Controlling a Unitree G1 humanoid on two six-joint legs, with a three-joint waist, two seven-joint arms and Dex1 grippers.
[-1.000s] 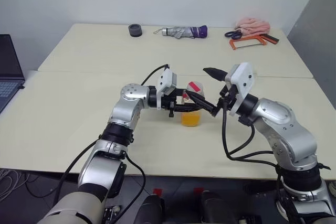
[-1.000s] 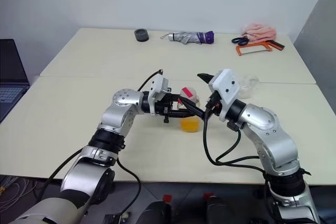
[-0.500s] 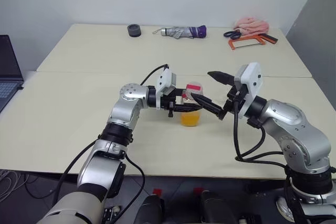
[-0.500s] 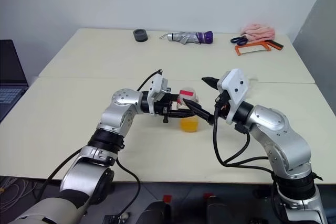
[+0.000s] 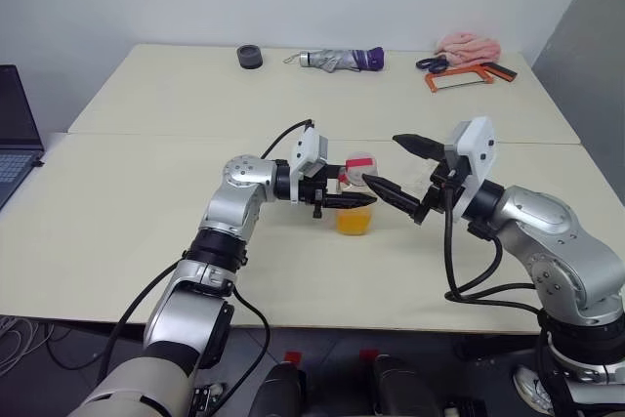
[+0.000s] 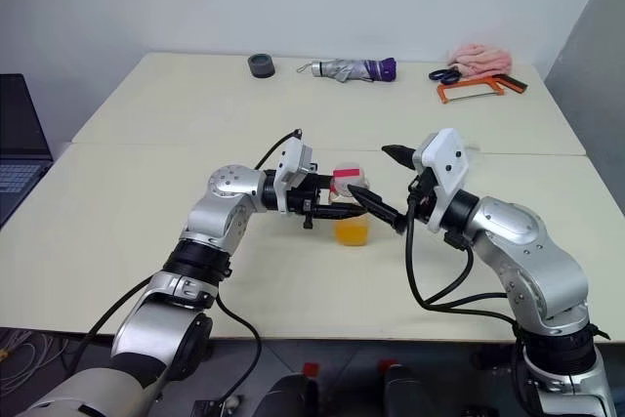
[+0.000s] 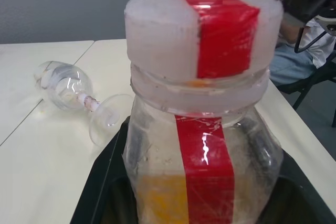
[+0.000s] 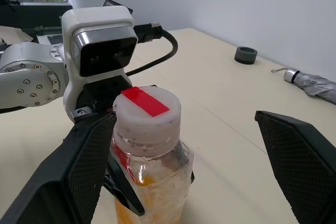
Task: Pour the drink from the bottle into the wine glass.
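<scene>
- Left end effector [image 5: 354, 199] clamps the bottle [image 5: 356, 204] — upright on the surface [image 5: 146, 231], cap [image 8: 147, 109] still on, drink [image 5: 354, 221] low.
- Right end effector [image 5: 401, 165] spread wide beside the cap, empty.
- Wine glass [image 7: 79, 95] lies toppled nearby; pouring now would likely spill.
- Pale surface; umbrella [image 5: 342, 59], towel [image 5: 469, 45] at far edge.

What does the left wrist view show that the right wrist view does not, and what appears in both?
Left wrist view: the wine glass lying on its side on the table, beyond the bottle, and a chair at the edge.

Right wrist view: the left gripper shut on the bottle from the far side, the right gripper open with one finger close beside the bottle, a dark roll and a folded umbrella behind.

Both: the capped bottle with orange drink low inside.
</scene>
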